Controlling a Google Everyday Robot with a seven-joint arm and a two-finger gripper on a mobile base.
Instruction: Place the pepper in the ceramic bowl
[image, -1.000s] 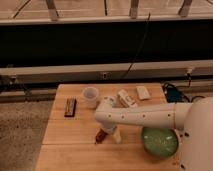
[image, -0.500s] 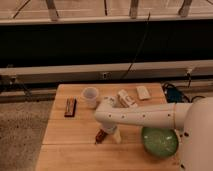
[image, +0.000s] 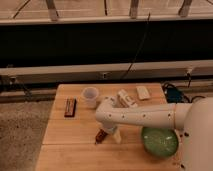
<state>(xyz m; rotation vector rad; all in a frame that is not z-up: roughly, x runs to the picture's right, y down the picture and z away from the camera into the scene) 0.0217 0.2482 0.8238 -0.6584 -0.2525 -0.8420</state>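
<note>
While the end effector (image: 110, 134) hangs low over the tabletop (image: 65, 150) with fingers spread, the pepper (image: 100, 136) lies on the wood right at its tip, not pinched. Ceramic bowl (image: 160, 142) sits well apart, near the front edge (arm passes above it). Step: grasp approach. Next, as I judge it: straddle the pepper, close, lift, carry to the bowl.

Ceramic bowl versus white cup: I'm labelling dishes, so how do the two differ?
The ceramic bowl is glossy green; the white cup is pale. The bowl is wide and low; the cup is narrow and much smaller. The bowl sits near the table's front edge, the cup toward the back. Both stand upright on the table. The gripper is at the pepper, touching neither dish.
</note>
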